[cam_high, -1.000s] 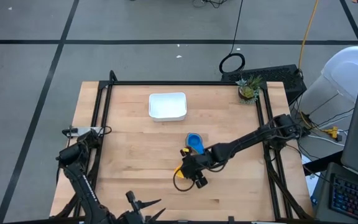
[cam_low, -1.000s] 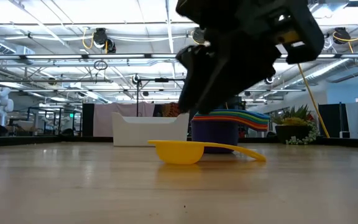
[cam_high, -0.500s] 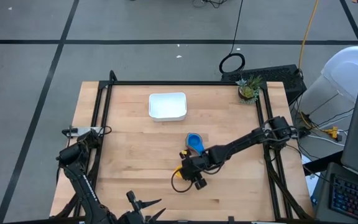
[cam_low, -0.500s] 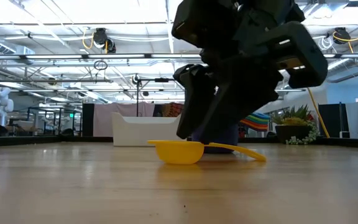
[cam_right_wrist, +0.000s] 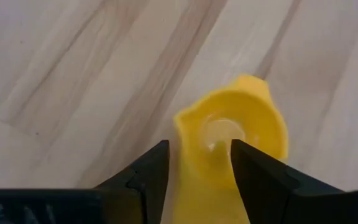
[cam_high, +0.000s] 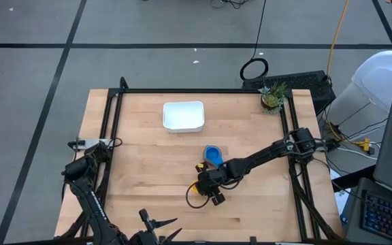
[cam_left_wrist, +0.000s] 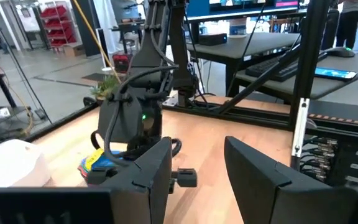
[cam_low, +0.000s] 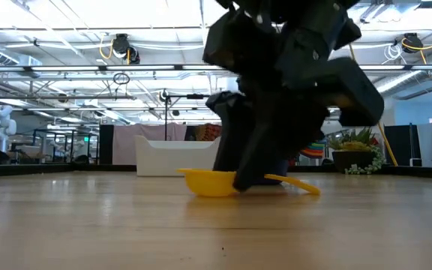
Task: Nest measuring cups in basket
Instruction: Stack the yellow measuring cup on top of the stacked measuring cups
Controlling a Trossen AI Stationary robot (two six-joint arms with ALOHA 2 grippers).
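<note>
Yellow measuring cup [cam_right_wrist: 238, 140]: round bowl, flat handle, lying on the wooden table [cam_high: 141, 170]. White basket [cam_high: 183, 116] sits well beyond the right gripper [cam_right_wrist: 194, 180], nothing visible inside. Stacked cups [cam_high: 213, 155], blue on top, stand just behind it. Right gripper's fingers straddle the yellow handle, part open, grip not confirmed. Left gripper [cam_left_wrist: 194, 177] waits well apart at the table's near-left edge, fingers apart, empty.

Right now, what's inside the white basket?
From above, the white basket looks empty. The stack of nested cups sits on the table outside it, and the yellow cup lies between the right gripper fingers.
</note>
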